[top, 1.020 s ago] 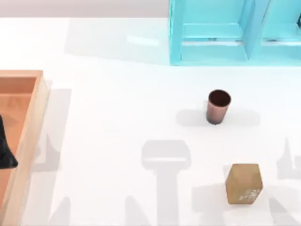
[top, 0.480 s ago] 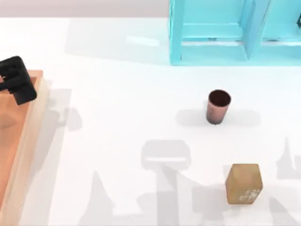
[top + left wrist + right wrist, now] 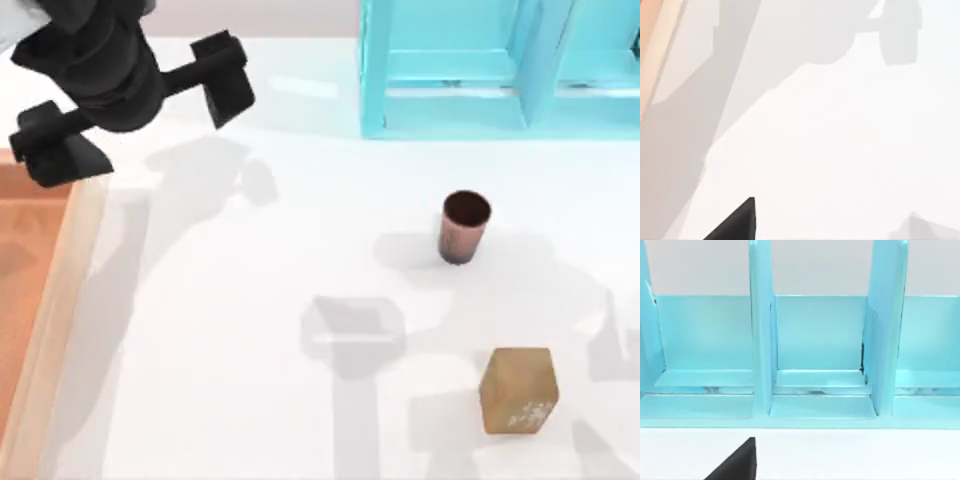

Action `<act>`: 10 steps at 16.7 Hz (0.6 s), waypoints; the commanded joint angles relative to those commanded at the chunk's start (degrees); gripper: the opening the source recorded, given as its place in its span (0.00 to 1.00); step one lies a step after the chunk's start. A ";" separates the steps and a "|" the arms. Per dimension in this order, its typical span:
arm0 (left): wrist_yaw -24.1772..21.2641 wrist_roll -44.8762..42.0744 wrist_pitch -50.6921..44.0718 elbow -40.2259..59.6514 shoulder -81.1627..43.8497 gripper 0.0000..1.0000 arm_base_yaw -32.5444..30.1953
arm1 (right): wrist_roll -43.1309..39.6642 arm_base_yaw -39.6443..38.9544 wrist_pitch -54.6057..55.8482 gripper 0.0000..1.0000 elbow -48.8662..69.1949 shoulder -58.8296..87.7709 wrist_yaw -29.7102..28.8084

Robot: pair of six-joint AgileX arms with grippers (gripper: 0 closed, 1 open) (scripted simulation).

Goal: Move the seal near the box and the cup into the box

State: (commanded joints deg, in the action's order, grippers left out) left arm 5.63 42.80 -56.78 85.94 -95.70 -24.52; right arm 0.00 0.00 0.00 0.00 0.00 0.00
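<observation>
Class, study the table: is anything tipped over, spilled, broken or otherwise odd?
Nothing stands out. The cup and the seal stand upright and apart at the table's right, the box lies flat at the left, and the left pincer hangs open above the table.

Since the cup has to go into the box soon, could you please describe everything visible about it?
The cup is a small reddish-brown, copper-toned cylinder with a dark inside. It stands upright and open on the white table, right of centre, in front of the cyan shelf frame and behind the seal. Nothing touches it except the table.
</observation>
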 joint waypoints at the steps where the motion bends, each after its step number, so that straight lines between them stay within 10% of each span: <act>1: -0.09 1.96 -3.13 5.21 -4.90 1.00 -2.26 | 0.00 0.00 0.00 1.00 0.00 0.00 0.00; 10: -2.59 14.52 -25.93 45.57 -38.83 1.00 -22.96 | 0.00 0.00 0.00 1.00 0.00 0.00 0.00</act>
State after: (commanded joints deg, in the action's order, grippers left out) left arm 3.03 57.32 -82.71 131.51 -134.52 -47.48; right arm 0.00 0.00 0.00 0.00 0.00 0.00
